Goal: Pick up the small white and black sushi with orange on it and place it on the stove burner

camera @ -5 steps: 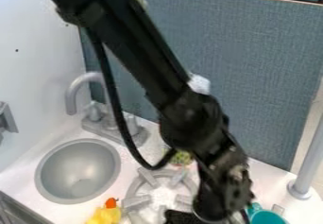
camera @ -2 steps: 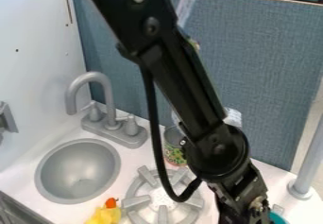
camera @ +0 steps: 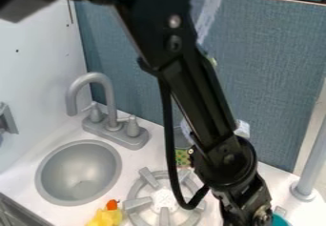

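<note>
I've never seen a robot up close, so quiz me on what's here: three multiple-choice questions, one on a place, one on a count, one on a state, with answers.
1. Where is the yellow toy?
A) Inside the sink
B) On top of the burner
C) Between the sink and the burner

2. How many handles flank the faucet?
A) Two
B) Four
C) Five

3. How does the black cable lie?
A) Coiled inside the sink
B) Hanging in a curve beside the robot arm
C) Wrapped around the faucet

1: C, its orange tip shows right of the sink and left of the burner.
2: A, one grey handle stands on each side of the spout.
3: B, it drops beside the arm and bends back up over the burner.
</note>
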Available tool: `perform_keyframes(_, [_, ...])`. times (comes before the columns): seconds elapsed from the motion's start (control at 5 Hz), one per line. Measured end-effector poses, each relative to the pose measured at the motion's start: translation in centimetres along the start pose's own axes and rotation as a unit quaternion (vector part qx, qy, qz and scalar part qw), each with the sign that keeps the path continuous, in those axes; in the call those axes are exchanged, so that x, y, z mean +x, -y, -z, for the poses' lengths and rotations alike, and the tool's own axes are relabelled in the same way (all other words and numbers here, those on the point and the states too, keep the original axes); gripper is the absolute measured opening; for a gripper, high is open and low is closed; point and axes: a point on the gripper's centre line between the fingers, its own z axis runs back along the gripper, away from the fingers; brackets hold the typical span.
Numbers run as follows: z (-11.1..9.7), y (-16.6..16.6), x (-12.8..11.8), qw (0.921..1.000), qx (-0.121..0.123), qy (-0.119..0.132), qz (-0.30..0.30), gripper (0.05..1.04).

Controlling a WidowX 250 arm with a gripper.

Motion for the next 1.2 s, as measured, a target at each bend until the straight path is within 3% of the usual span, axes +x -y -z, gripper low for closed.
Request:
perform_keyframes(0.4, [2.0,0.8,1.0,0.9996,-0.025,0.015,0.001,0.995])
perform_keyframes(0.6, [2.6,0.8,1.7,0.9990,-0.025,0.030,-0.020,0.907])
perform_keyframes(0.8, [2.6,1.0,1.6,0.9989,-0.030,0.028,-0.021,0.674])
perform_keyframes(1.0, [1.4,0.4,0.8,0.9990,-0.024,-0.010,-0.036,0.596])
perform_keyframes(1.2, [-2.6,-1.3,1.8,0.9931,-0.036,0.010,-0.111,0.595])
